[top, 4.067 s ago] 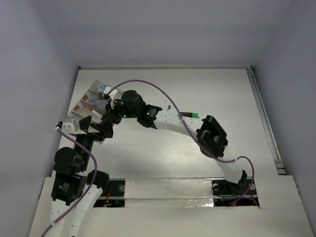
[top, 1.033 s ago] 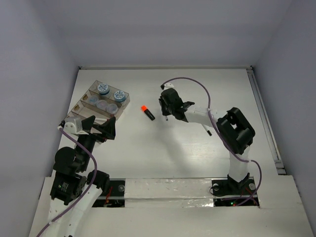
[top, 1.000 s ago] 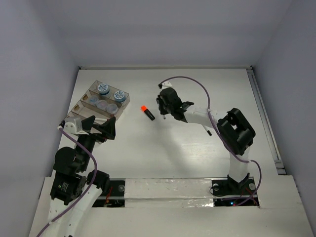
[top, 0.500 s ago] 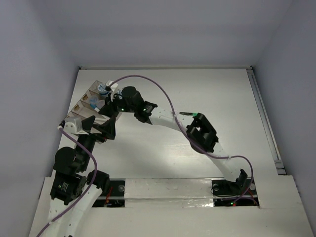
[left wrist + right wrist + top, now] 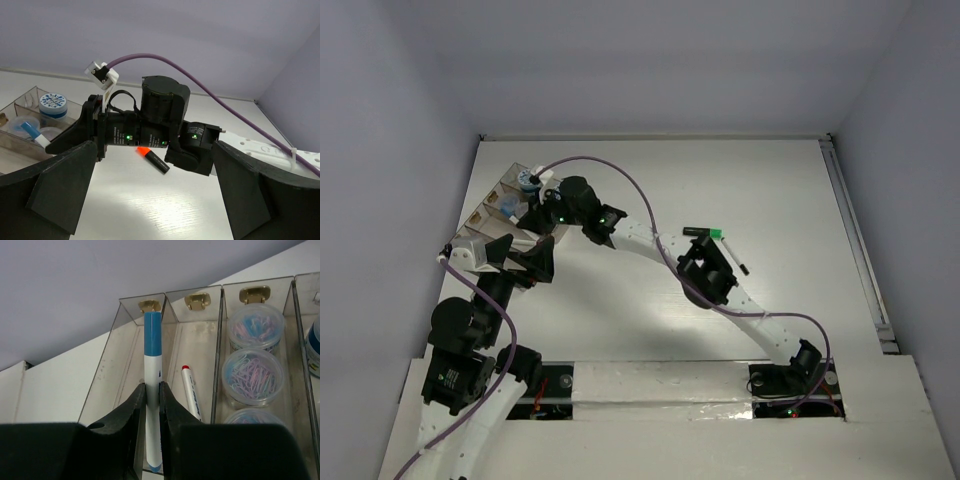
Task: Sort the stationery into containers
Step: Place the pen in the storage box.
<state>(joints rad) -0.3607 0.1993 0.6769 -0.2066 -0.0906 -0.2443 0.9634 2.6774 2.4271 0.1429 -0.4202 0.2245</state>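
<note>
Here, the right arm reaches across the white table [image 5: 740,180] to the clear plastic tiered organiser tray [image 5: 111,371] at its far left, the right fingers [image 5: 142,396] pinching a thin white pen with a blue cap [image 5: 152,352] near its lower end. Seen from the right wrist, the pen lies lengthwise over the outermost narrow compartment, its cap pointing at the brass fitting on the far wall; whether it touches the compartment floor cannot be told. The neighbouring compartment holds a white pen with a red cap [image 5: 191,390], and the one beyond it a row of small round clear jars of pastel paper clips [image 5: 252,372] (a blue-topped jar [image 5: 53,102] sits in the tray too, seen from the left wrist). The left fingers [image 5: 60,192] are spread wide and empty, hovering near the tray's near side. The step in hand looks to be the placing of this pen beside its like. The next move would call for lowering it squarely between the compartment walls and parting the fingers without dragging it out. Work seems to remain: a stubby orange-and-black highlighter [image 5: 154,158] lies on the table beneath the right arm, and a green-and-black highlighter [image 5: 705,233] rests well apart from the tray, near mid-table.
</note>
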